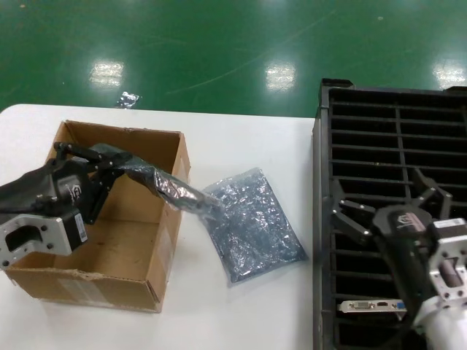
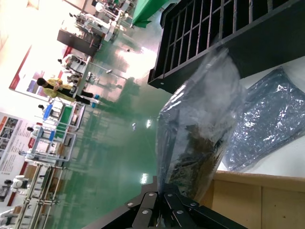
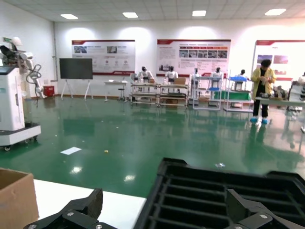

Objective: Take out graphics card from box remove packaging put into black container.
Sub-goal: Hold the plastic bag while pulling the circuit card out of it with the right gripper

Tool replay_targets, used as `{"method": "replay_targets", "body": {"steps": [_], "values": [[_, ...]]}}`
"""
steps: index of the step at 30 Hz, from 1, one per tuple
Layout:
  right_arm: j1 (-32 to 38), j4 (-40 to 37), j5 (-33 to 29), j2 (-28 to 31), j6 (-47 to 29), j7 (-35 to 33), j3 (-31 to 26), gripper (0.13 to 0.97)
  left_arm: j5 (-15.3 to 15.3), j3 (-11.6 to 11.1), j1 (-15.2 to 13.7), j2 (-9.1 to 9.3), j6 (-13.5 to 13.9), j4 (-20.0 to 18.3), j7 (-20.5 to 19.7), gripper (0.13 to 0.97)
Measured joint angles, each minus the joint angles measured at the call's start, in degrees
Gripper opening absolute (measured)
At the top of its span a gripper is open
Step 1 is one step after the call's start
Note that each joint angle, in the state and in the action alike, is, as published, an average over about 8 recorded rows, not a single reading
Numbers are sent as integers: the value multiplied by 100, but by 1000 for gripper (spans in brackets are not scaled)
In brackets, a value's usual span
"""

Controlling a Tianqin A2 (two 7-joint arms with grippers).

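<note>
1. Surface — a white table (image 1: 241, 146) with a rounded far-left corner; beyond it a glossy green floor (image 1: 219, 44) catching ceiling-light glare, with a small scrap of shiny plastic (image 1: 127, 99) lying on it near the table's far edge.
2. Brown corrugated cardboard box (image 1: 164, 240), open-topped with a ragged front rim, sits on the table's left part.
3. Left gripper (image 1: 102, 169) is over the box, its fingers pinched on one end of a crinkly grey-silver translucent bag (image 1: 157, 182) with something dark inside; the bag stretches out over the box's right wall. What exactly is inside cannot be told.
4. A second bag of the same kind (image 1: 252, 226) lies flat on the table just beside the box, between it and the crate.
5. Large black ribbed plastic crate (image 1: 394, 146) occupies the table's right side; one graphics card with a silver bracket (image 1: 372, 306) lies in a near slot.
6. Right gripper (image 1: 390, 200) hovers above the crate, fingers spread wide — holding nothing.
7. Room, by the right wrist view: white walls with display boards (image 3: 193, 57), workbenches, and a person in a yellow jacket (image 3: 262, 90) at the far right.
</note>
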Motion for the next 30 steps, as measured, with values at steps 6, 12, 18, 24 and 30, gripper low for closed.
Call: {"method": "replay_targets", "body": {"steps": [6,12,18,24,30], "values": [[172,-76,55,-151,259,-312,-261,865,0,0,0,0,0,0,0,139],[275,-58,400,-77,564,-762,-698,769,0,0,0,0,0,0,0,139],[305,33,714,-48,860,-1225,-1111,648,0,0,0,0,0,0,0,139],[201,69,610,-263,1040,-1540,-1282,523,0,0,0,0,0,0,0,139],[36,-32,165,-609,1004,-1661,-1353,366,0,0,0,0,0,0,0,139]]}}
